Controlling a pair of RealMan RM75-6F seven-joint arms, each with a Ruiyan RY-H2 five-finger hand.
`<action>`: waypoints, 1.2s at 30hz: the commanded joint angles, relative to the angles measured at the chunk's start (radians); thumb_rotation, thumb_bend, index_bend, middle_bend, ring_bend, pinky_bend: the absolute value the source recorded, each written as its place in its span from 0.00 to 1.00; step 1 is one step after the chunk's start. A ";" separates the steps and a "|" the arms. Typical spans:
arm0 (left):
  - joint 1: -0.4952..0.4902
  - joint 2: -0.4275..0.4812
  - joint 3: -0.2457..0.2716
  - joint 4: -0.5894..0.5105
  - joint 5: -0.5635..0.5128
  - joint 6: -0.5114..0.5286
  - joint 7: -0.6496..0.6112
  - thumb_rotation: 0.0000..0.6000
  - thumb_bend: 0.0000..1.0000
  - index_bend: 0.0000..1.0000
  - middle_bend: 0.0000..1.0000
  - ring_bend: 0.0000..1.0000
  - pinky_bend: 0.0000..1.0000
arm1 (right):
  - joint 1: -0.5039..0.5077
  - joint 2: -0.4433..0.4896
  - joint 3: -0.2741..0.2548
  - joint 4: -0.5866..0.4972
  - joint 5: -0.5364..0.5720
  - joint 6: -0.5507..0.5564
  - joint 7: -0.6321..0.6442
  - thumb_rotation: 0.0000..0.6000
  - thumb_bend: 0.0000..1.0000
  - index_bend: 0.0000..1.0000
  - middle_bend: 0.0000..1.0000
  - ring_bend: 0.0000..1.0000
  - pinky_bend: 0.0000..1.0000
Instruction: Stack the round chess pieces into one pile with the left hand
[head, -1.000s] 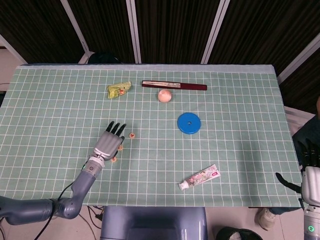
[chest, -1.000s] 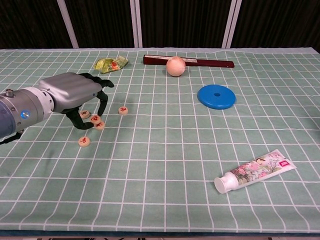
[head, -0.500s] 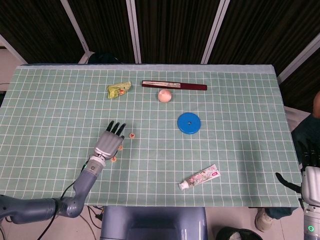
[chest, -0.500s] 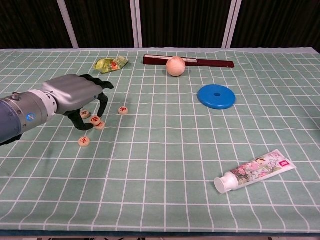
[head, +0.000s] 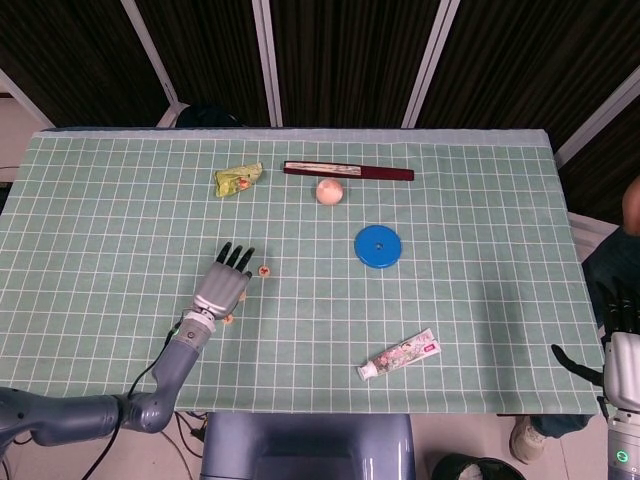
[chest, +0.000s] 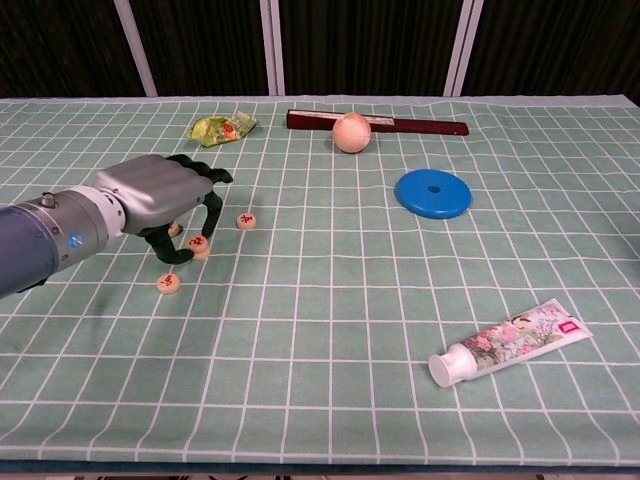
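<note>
Chess pieces (chest: 198, 244) lie under the left hand (chest: 160, 193).

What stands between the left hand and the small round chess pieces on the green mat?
Nothing visible does. The left hand hovers directly over the cluster of round wooden chess pieces, fingers curled down around them. One piece lies just right of the hand and another nearer the camera, both with bare green checked mat around them.
</note>
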 joint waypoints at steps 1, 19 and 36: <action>-0.002 -0.003 -0.001 0.001 0.006 0.001 0.000 1.00 0.32 0.46 0.00 0.00 0.00 | 0.000 0.000 0.000 0.000 0.000 0.000 0.000 1.00 0.23 0.09 0.01 0.00 0.00; 0.000 -0.005 0.001 -0.015 0.009 0.019 0.024 1.00 0.32 0.45 0.00 0.00 0.00 | 0.000 0.000 0.000 0.001 0.000 0.001 0.001 1.00 0.23 0.09 0.01 0.00 0.00; 0.005 0.000 0.007 -0.026 0.008 0.030 0.041 1.00 0.32 0.45 0.00 0.00 0.00 | -0.001 0.000 0.001 0.001 0.002 0.002 0.002 1.00 0.23 0.09 0.01 0.00 0.00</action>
